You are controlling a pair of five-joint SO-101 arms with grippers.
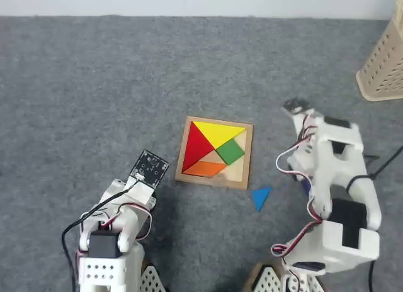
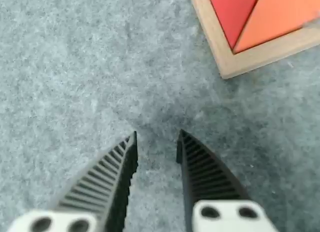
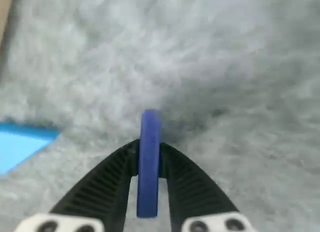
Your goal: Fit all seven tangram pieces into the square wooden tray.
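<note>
Here the square wooden tray [image 1: 211, 180] sits part-filled on the fuzzy grey carpet [image 1: 94, 84]. At its five o'clock lies a flat light-blue triangle [image 1: 261, 196]. The right claw [image 3: 149, 148] pinches a thin dark-blue piece [image 3: 149, 124] edge-on; the ribbed left claw [image 2: 156, 142] hangs spread at eight o'clock.

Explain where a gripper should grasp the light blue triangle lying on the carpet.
Probably from straight above: the light blue triangle lies flat on the carpet, so only its thin edges are offered. Pinch across its narrower end, straddling two sides.
</note>
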